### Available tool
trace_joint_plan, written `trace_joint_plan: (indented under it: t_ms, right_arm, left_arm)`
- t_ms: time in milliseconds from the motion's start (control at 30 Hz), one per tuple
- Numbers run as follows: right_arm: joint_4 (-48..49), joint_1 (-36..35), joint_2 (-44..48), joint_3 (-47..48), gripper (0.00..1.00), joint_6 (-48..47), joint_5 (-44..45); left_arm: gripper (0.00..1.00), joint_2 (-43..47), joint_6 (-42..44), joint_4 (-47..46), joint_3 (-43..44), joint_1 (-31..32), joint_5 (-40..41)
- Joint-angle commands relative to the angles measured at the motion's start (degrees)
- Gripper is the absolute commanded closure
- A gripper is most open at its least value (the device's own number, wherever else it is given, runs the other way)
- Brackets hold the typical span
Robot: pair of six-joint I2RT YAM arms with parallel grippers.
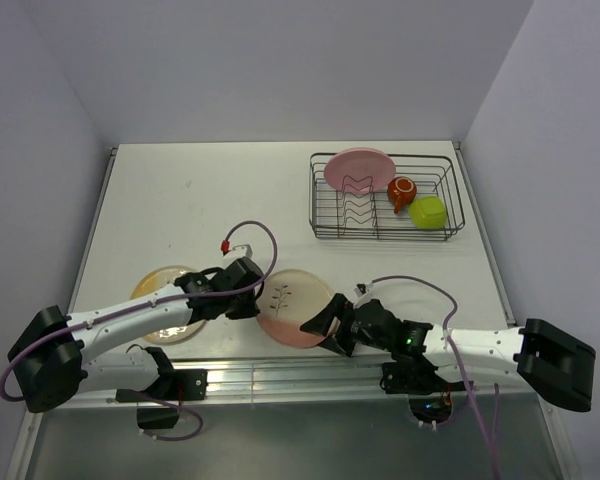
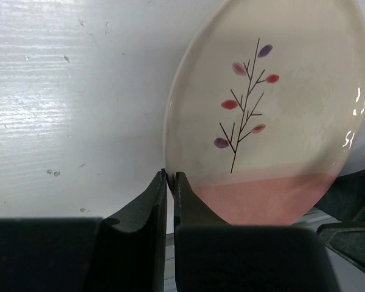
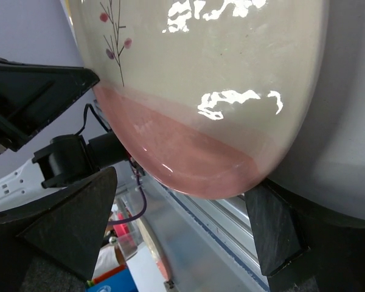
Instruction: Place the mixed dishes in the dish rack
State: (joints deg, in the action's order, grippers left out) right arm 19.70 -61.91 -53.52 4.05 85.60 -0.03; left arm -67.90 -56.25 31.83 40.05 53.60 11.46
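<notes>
Plate (image 1: pixel 293 307): left tool (image 2: pixel 170 176) pinches rim, jaws narrow. Right tool (image 3: pixel 182 185) gapes wide astride opp. edge. Recommend: seat right firmly before left releases, then carry to rack (image 1: pixel 380 237).

Robot lab test cell: plain white rectangular table (image 1: pixel 230 190) boxed in by pale lilac wall panels (image 1: pixel 280 60), white-and-black left robot arm (image 1: pixel 130 320) and right robot arm (image 1: pixel 485 343) on a ribbed aluminium rail (image 1: pixel 280 377) along its near edge, loose purple cable (image 1: pixel 272 240), thin dark wire dish rack (image 1: pixel 380 237) in the far right corner.
</notes>
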Motion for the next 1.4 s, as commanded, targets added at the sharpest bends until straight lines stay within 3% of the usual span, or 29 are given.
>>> trace_joint_plan:
  t_ms: [0,300,633,1000,1267,1367]
  right_arm:
    - [1.6,0.0,1.7,0.1,0.09,-1.2,4.8]
    - [8.2,0.0,-0.4,-0.5,0.09,-1.8,5.7]
    - [6.1,0.9,6.1,-2.1,0.1,-1.8,9.7]
    - [11.9,2.4,1.7,-1.5,0.12,-3.2,8.5]
    - [16.1,3.3,-2.3,-0.9,0.25,-4.5,5.5]
    - [16.2,3.6,-4.0,-0.8,0.38,-4.8,4.7]
  left_arm:
    - [1.0,0.6,-1.2,-3.1,-0.5,2.1,-1.2]
    - [1.0,-2.2,-5.2,-4.4,0.2,8.7,0.0]
    - [1.0,-3.6,-8.9,-5.4,-0.6,13.3,0.8]
    - [1.0,-7.0,-13.2,-6.1,1.8,21.3,2.1]
    - [1.0,-10.1,-13.2,-7.2,4.2,23.4,2.0]
    - [1.0,-10.1,-13.1,-6.7,4.6,23.4,2.6]
